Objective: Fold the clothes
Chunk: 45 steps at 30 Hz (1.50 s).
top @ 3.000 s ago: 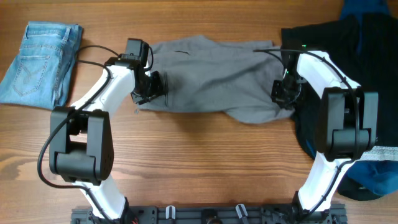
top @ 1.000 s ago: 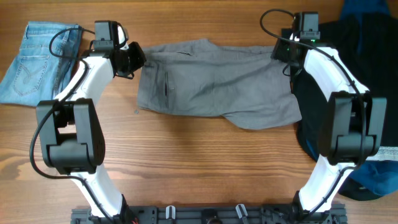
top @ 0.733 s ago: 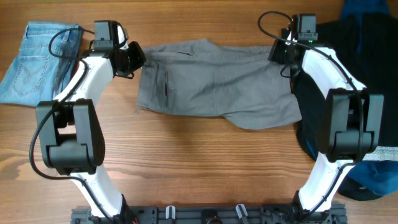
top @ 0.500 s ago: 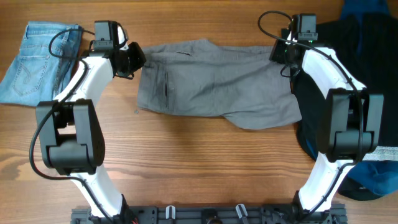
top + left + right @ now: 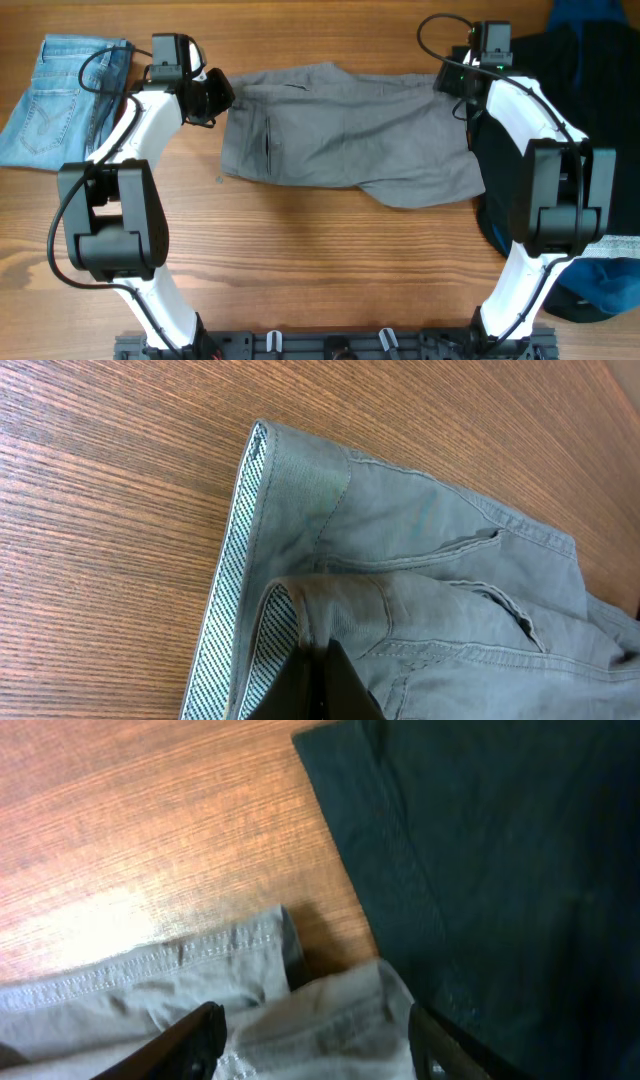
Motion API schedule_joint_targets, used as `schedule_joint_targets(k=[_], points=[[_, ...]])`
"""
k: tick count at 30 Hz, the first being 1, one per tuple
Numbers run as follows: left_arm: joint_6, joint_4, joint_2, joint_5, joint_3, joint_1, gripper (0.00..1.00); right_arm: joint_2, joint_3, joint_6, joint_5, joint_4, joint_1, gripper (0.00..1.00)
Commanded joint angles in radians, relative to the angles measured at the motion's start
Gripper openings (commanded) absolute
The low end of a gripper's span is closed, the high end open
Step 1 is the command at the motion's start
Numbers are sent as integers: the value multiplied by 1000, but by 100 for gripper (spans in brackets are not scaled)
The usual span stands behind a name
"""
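Note:
The grey trousers (image 5: pixel 350 130) lie spread across the far middle of the table, one leg lapped over the other. My left gripper (image 5: pixel 212 95) is at their far-left corner. In the left wrist view it (image 5: pixel 320 665) is shut on a raised fold of the striped-lined waistband (image 5: pixel 300 600). My right gripper (image 5: pixel 458 85) hovers at the far-right corner. In the right wrist view its fingers (image 5: pixel 205 1030) stand wide apart, open, over the trouser hem (image 5: pixel 330 1010), next to the black garment (image 5: pixel 500 850).
Folded light-blue jeans (image 5: pixel 65 100) lie at the far left. The large black garment (image 5: pixel 565 110) covers the right side, with dark-blue cloth (image 5: pixel 600 285) at its near end and more (image 5: pixel 585 12) at the far right corner. Bare wooden table (image 5: pixel 320 260) runs along the front.
Three seconds ago both grippers were lower on the trousers' sides; they now sit at the far corners. Over the last second almost nothing moved; the right wrist shifted slightly.

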Motion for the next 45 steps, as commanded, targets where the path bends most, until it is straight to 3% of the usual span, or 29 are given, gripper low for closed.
schedule_joint_targets(k=[1, 5, 6, 8, 10, 18, 23, 33, 35, 37, 38, 39, 40, 41, 42, 45], points=[[-5, -8, -35, 8, 15, 8, 4, 28, -3, 0, 40, 39, -6, 66], [-5, -23, -35, 8, 15, 8, 4, 64, -3, 1, 43, 30, -6, 63], [-5, -23, -35, 8, 15, 8, 4, 66, -3, 0, 39, 29, -6, 52], [-5, -16, -35, 8, 15, 9, 4, 64, -2, 0, 35, 28, -6, 17], [-5, -10, -36, 8, 15, 9, 4, 50, -2, -2, 36, 18, -6, 4], [-5, -18, -161, 8, 15, 40, 4, -177, -2, -42, 51, -82, -6, 4], [-5, 5, -265, -13, 15, 51, 4, -348, -2, -24, 46, -49, -6, 4], [-5, 64, -184, -121, 15, 48, 5, -277, -3, -18, -19, 58, -1, 4], [-5, 86, -160, -120, 15, 48, 11, -246, -3, -14, -40, 89, 1, 4], [-6, 97, -136, -120, 15, 48, 17, -215, -3, 0, -44, 95, 3, 7], [-5, 93, -124, -120, 15, 48, 27, -202, -3, 1, -45, 84, 3, 9], [-5, 87, -116, -118, 15, 48, 45, -193, -3, 0, -48, 68, 3, 18], [-5, 74, -108, -116, 15, 48, 54, -190, -3, 1, -56, 45, 2, 33], [-5, 62, -103, -116, 15, 48, 65, -188, -3, 0, -55, 24, 2, 55], [-2, 35, -100, -117, 14, 48, 73, -188, -3, -2, -55, -11, 2, 65], [17, -39, -98, -117, 14, 51, 75, -196, -3, -3, -55, -105, 2, 72]])
